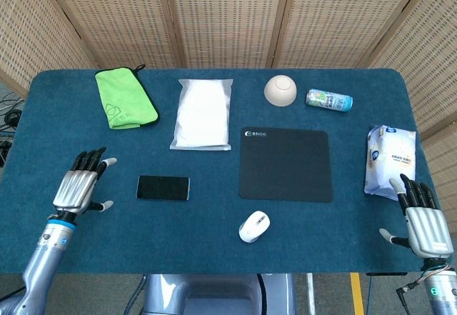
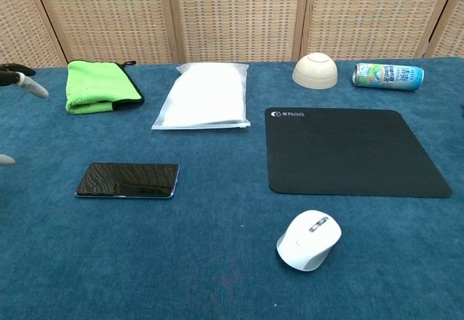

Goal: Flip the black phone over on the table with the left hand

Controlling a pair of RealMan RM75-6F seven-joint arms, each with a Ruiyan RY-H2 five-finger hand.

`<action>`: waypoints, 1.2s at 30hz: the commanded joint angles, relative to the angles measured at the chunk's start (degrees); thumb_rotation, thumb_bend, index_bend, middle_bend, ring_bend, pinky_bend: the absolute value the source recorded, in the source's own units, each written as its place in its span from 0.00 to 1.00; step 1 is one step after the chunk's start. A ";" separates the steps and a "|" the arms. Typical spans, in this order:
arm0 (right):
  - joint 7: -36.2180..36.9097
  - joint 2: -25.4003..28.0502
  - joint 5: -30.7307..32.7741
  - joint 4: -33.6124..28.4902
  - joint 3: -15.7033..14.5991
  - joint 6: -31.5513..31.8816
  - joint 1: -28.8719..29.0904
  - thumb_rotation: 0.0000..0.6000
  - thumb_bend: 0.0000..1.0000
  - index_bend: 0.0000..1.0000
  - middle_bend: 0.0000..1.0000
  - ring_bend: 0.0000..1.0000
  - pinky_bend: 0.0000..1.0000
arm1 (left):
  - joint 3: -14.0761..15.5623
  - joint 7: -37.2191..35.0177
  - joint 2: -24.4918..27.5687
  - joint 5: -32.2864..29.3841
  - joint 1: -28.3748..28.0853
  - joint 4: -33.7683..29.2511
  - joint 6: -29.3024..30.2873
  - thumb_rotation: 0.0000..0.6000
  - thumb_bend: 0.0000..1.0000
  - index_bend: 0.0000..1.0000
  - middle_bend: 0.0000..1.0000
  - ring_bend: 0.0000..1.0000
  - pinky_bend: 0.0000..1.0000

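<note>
1. The right hand [image 1: 425, 222] hovers at the near right edge of the blue surface [image 1: 214, 229], fingers spread and holding nothing.
2. A white mouse [image 1: 254, 226] sits near the front edge, just in front of the black mouse pad [image 1: 285, 163].
3. The left hand [image 1: 77, 186] is over the surface to the left of the black phone [image 1: 163, 187], fingers spread, holding nothing and clear of the phone; the chest view shows only its fingertips [image 2: 22, 79] at the left edge.
4. The black phone lies flat, glossy side up, between the left hand and the mouse pad.
5. A white packet [image 1: 389, 159] lies near the right edge, just beyond the right hand.
6. Farther back lie a clear plastic bag [image 1: 203, 113] and a folded green cloth [image 1: 125, 98].
7. Farthest are an upturned beige bowl [image 1: 280, 90] and a can [image 1: 329, 100] on its side.
</note>
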 commanded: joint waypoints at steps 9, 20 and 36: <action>2.25 0.56 0.36 0.41 0.11 -0.57 0.09 1.00 0.05 0.00 0.00 0.00 0.00 | -1.95 14.70 -10.83 -14.74 -10.57 -0.02 -1.53 1.00 0.00 0.23 0.00 0.00 0.00; 4.78 1.00 0.47 1.09 0.19 -1.00 0.16 1.00 0.05 0.00 0.00 0.00 0.00 | -3.99 23.19 -16.54 -30.26 -19.19 3.94 -1.08 1.00 0.00 0.24 0.00 0.00 0.00; 6.64 1.37 0.60 1.40 0.30 -1.23 0.19 1.00 0.05 0.00 0.00 0.00 0.00 | -2.85 27.94 -21.40 -39.29 -27.35 8.64 -0.24 1.00 0.00 0.25 0.00 0.00 0.00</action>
